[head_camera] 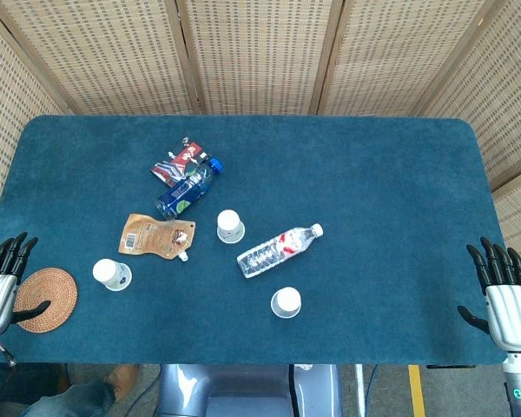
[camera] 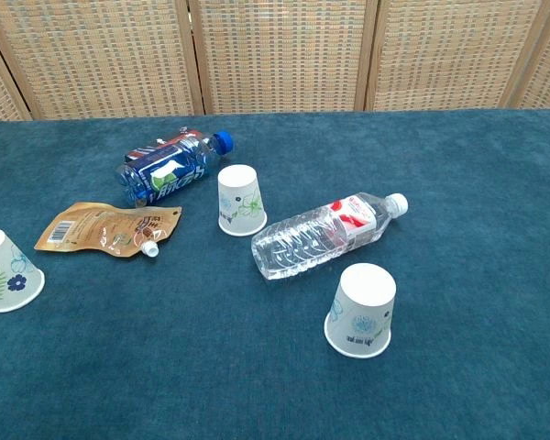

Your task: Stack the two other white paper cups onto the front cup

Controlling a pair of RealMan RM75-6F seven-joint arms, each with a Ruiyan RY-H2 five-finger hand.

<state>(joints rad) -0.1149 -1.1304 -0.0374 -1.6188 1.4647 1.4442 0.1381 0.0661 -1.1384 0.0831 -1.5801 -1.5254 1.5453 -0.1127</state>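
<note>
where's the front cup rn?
The front cup stands upside down near the table's front edge, slightly right of centre in the head view, just in front of the clear water bottle; the chest view shows it lowest and nearest.

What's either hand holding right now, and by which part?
Nothing. The left hand and right hand both sit open at the table's near corners, fingers spread, clear of all three paper cups.
</note>
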